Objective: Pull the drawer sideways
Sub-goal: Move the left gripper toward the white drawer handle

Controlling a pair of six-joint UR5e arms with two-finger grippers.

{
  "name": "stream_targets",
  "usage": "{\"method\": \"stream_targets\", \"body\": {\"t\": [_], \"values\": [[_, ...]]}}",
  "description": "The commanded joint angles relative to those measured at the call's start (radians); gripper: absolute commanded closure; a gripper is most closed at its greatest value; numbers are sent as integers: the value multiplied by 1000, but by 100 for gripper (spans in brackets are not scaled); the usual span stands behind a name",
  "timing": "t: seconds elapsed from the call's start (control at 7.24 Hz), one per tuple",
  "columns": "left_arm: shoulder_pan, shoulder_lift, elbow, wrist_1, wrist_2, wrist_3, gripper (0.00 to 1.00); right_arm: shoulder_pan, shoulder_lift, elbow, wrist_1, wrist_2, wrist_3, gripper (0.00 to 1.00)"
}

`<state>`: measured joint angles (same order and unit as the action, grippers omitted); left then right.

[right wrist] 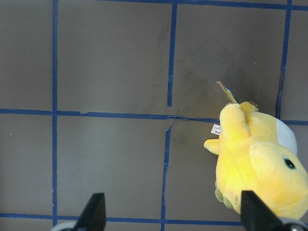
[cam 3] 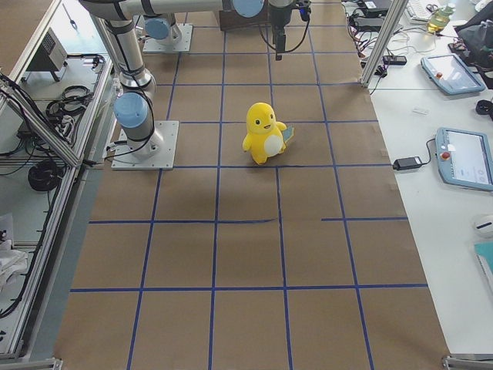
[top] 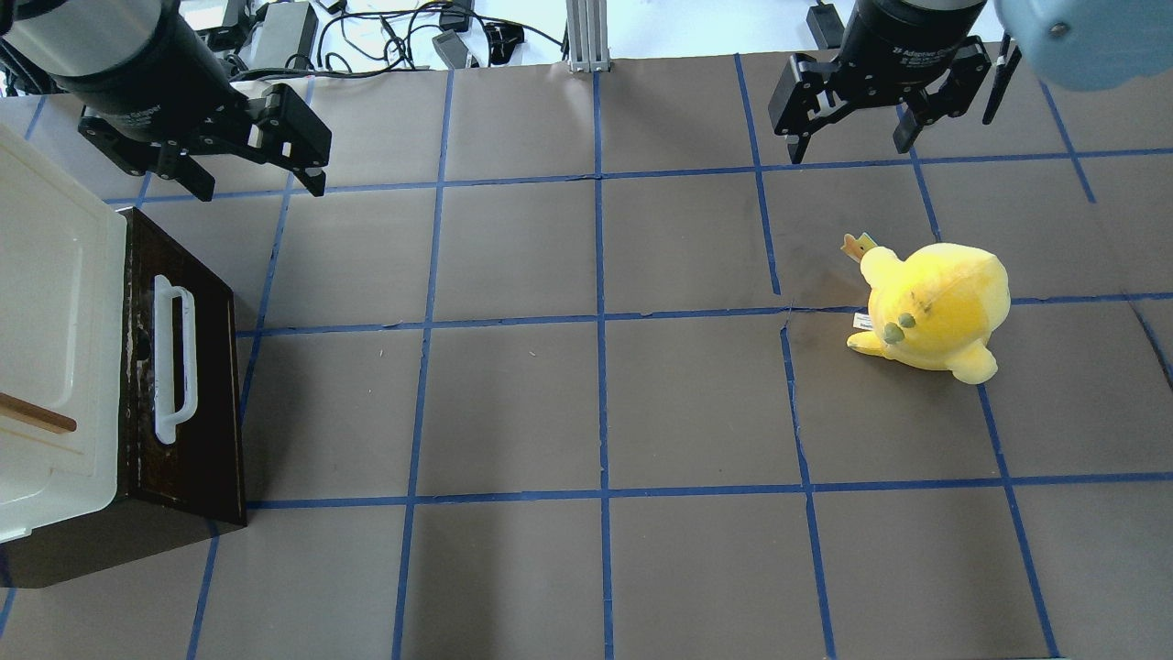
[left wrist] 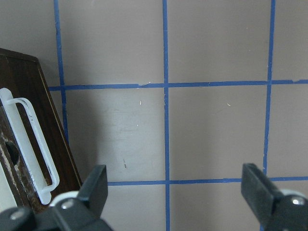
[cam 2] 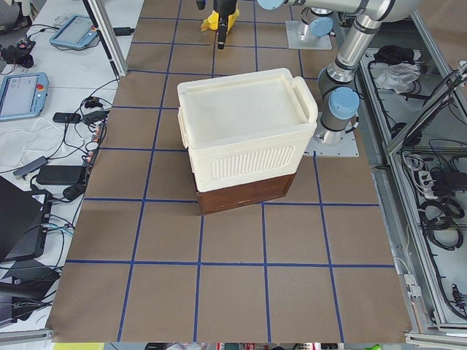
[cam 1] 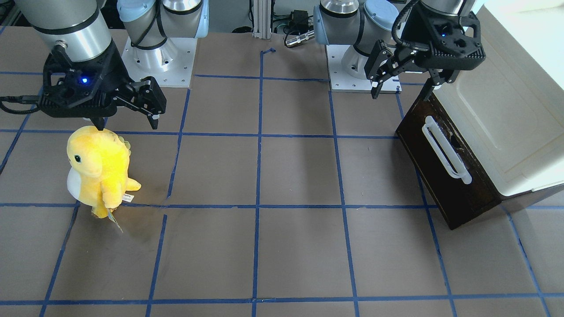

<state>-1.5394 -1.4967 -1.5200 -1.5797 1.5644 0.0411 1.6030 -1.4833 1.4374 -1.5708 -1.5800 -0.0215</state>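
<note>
Drawer (top: 213, 394) not yet touched: the left gripper (top: 259, 174) hangs spread and empty near its far corner, apart from the white handle (top: 174, 362). The drawer looks fully pushed in under the cabinet (top: 50, 302) at the table's left edge. The right gripper (top: 849, 147) is spread too, near the plush (top: 935, 307). Reaching, gripping and pulling are all left. The left wrist view shows the handle up close; the exterior left view shows only the cabinet's back.

The brown paper worktop (top: 513, 403) carries a blue tape grid. A dark-brown wooden drawer (top: 215, 394) sits at nine o'clock, and a yellow plush toy (top: 935, 307) at three o'clock.
</note>
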Motion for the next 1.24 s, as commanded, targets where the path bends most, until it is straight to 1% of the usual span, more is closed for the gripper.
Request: {"method": "stream_targets", "body": {"t": [0.0,0.28,0.55,0.83,0.97,1.1], "values": [[4,0,3,1,3,0,0,0,0,0,0,0,0,0],[2,-7,-6,1,2,-1,0,0,0,0,0,0,0,0],[4,-37,-3,12,17,-29,0,0,0,0,0,0,0,0],[-5,-71,-8,61,19,-75,0,0,0,0,0,0,0,0],[-55,-86,-8,63,32,-177,0,0,0,0,0,0,0,0],[-129,-112,-12,78,146,-284,0,0,0,0,0,0,0,0]]}}
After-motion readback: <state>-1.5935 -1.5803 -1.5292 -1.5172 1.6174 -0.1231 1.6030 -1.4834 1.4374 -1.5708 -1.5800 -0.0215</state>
